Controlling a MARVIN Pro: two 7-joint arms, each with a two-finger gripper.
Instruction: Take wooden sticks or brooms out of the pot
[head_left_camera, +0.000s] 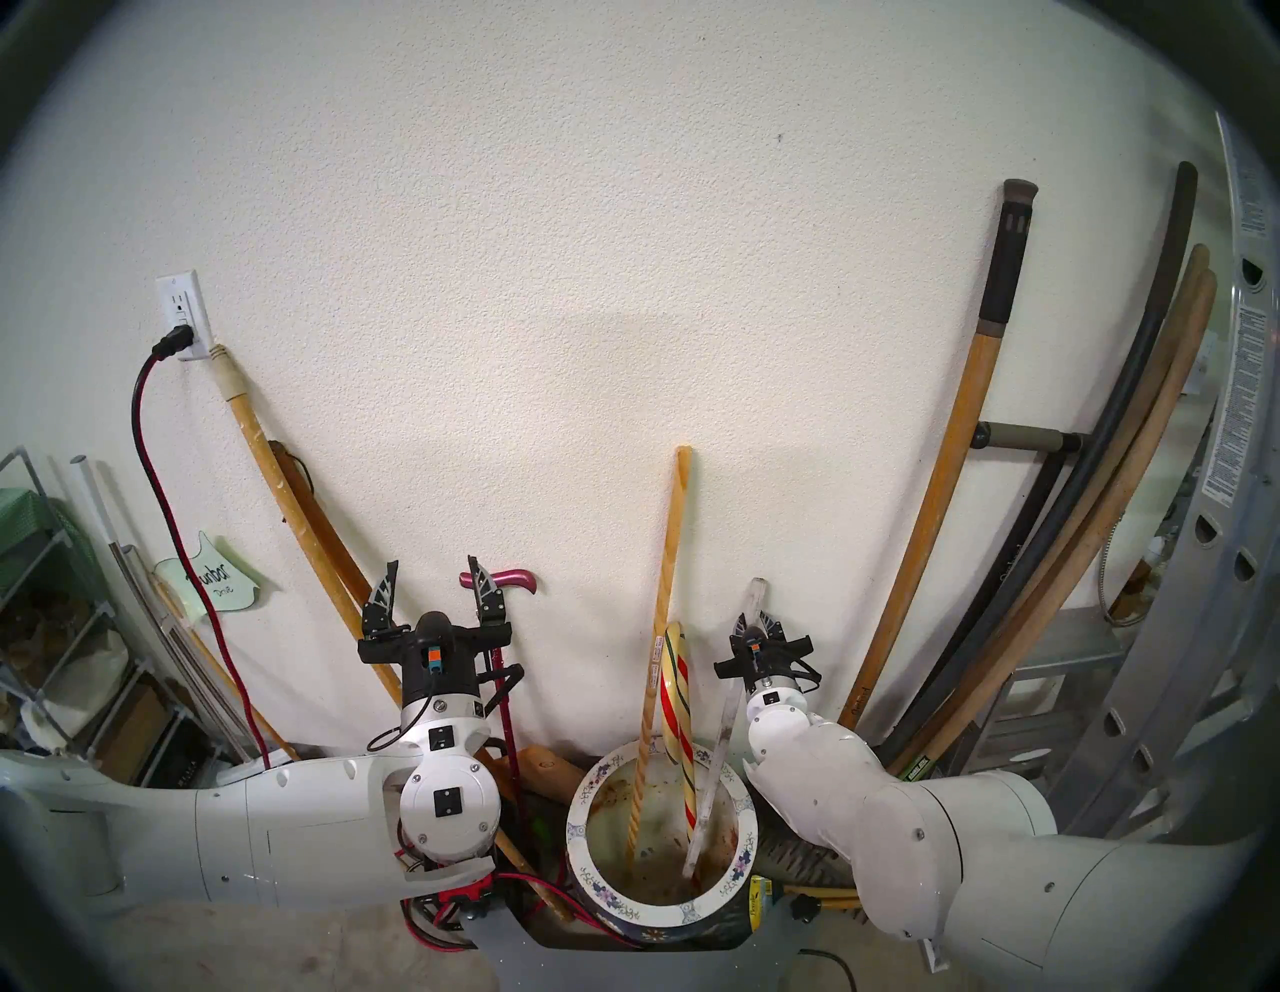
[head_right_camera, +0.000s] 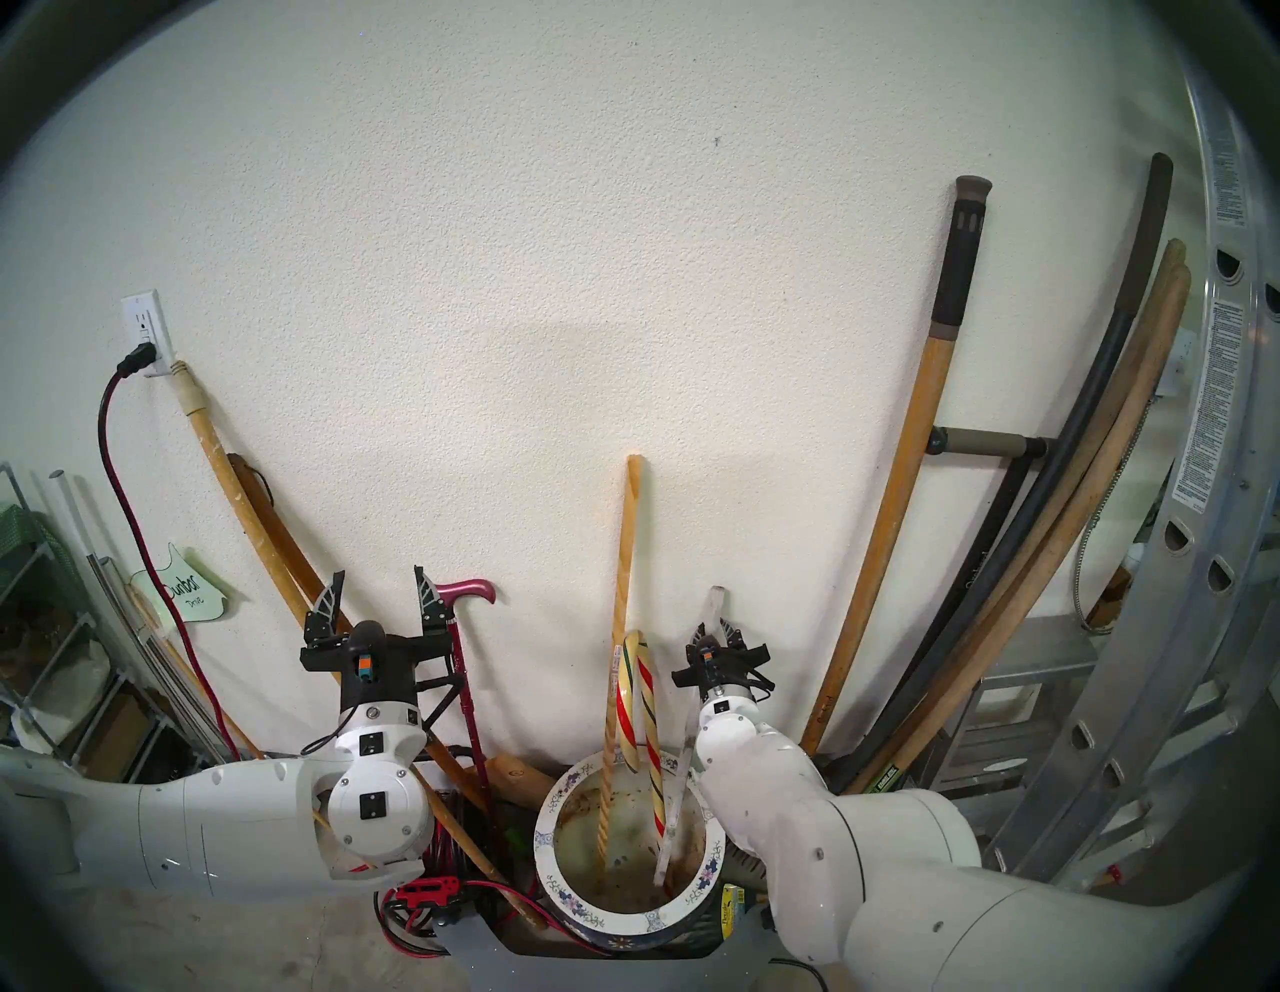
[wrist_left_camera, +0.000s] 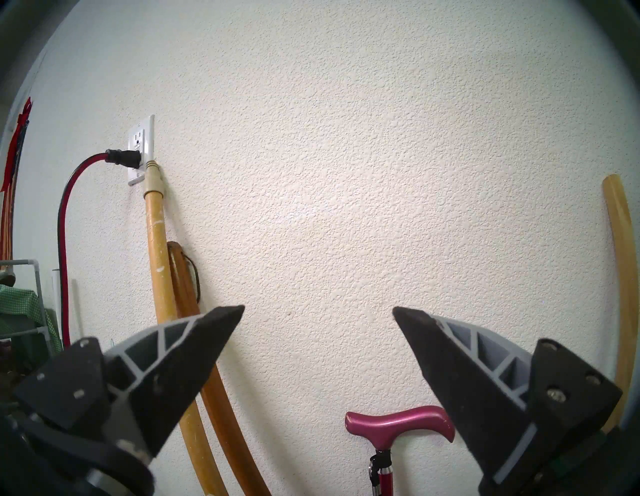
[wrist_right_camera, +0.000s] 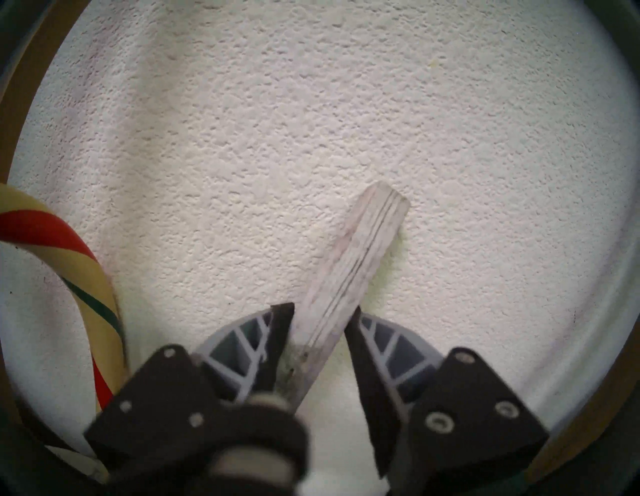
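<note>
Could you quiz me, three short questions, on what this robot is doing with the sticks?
1. How many sticks stand in the pot?
2. True or false: the left gripper holds the magenta cane.
3. Which stick sits between the right gripper's fingers: A pale pole, B striped cane, C grey slat?

Key: 1. Three. 2. False; it is open and empty. 3. C.
</note>
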